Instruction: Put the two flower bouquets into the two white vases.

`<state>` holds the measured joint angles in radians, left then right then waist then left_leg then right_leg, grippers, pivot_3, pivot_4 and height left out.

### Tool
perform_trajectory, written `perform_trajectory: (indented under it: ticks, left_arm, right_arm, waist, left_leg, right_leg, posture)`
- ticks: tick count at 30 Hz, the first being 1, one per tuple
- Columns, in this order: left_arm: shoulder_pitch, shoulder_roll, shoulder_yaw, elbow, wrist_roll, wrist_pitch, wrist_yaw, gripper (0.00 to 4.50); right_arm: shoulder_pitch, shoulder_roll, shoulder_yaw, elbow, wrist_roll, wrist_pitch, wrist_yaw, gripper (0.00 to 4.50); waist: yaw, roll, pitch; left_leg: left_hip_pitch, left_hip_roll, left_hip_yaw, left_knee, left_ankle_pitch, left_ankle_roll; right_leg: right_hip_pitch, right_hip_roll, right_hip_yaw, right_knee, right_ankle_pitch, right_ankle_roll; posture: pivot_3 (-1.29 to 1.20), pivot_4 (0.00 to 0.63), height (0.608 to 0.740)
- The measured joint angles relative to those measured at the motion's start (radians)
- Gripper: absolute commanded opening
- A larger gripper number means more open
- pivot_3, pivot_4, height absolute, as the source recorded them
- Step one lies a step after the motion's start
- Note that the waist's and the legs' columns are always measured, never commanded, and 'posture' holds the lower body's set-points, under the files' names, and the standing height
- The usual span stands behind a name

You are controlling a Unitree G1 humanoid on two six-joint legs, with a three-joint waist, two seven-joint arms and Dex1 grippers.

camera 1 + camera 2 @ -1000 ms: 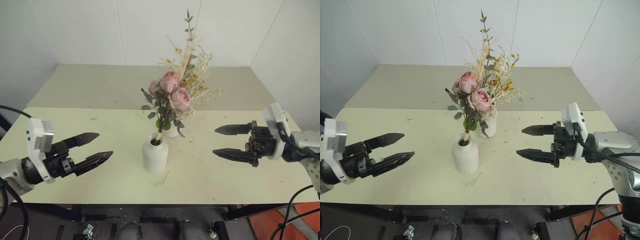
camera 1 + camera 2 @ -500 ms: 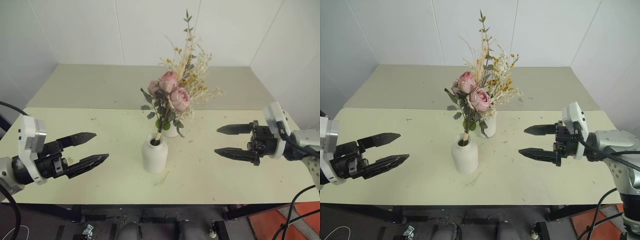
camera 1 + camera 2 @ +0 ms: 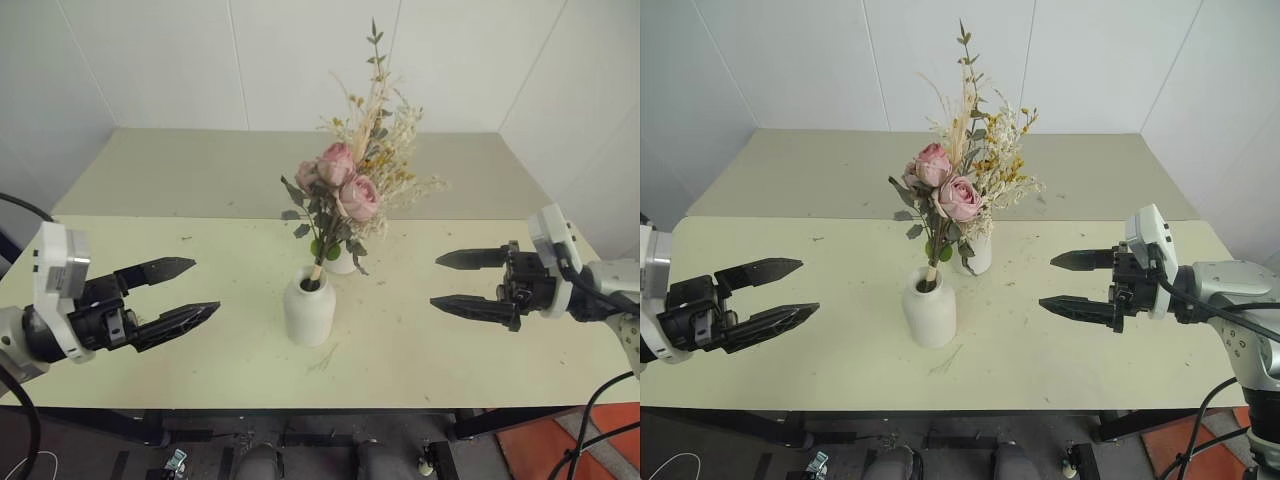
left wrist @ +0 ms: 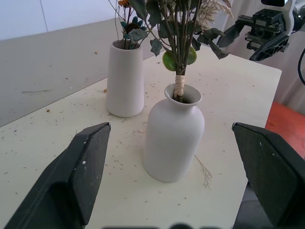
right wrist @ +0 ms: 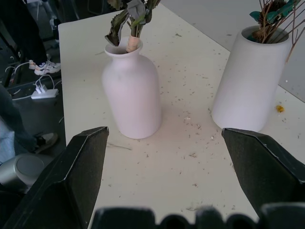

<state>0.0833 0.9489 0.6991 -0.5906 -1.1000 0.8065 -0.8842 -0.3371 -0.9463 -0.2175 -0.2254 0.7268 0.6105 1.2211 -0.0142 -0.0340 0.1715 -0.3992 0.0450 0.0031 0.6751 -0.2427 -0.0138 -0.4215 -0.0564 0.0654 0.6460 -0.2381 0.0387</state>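
The pink rose bouquet (image 3: 345, 190) stands with its tied stems in the short bottle-shaped white vase (image 3: 310, 312) at the middle of the table. Just behind it, the taller white vase (image 3: 343, 262) holds the wispy dried bouquet (image 3: 385, 140). My left gripper (image 3: 205, 287) hovers open to the left of the short vase (image 4: 174, 133), well apart from it. My right gripper (image 3: 435, 280) hovers open to the right of both vases, pointing at them with nothing between its fingers. The right wrist view has the short vase (image 5: 132, 95) and the taller vase (image 5: 250, 81) side by side.
A loose twig (image 3: 325, 360) and dried crumbs lie on the pale table (image 3: 200, 370) by the short vase. A second table (image 3: 200, 170) stands behind, against white walls. Off the table's side, a person's shoes and cables (image 5: 45, 67) are on the floor.
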Motion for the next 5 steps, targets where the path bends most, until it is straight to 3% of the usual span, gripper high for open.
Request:
perform_trajectory:
  ticks: [5]
  left_arm:
    - [-0.006, 0.000, -0.011, 0.000, -0.002, 0.001, 0.000, 4.46]
  right_arm:
    - [0.005, 0.000, 0.000, -0.002, -0.005, 0.000, -0.002, 4.50]
  waist:
    - [0.000, 0.000, 0.000]
  left_leg:
    - [0.000, 0.000, 0.000, 0.000, 0.000, 0.000]
  right_leg:
    - [0.000, 0.000, 0.000, 0.000, 0.000, 0.000]
  posture:
    - [0.00, 0.150, 0.740]
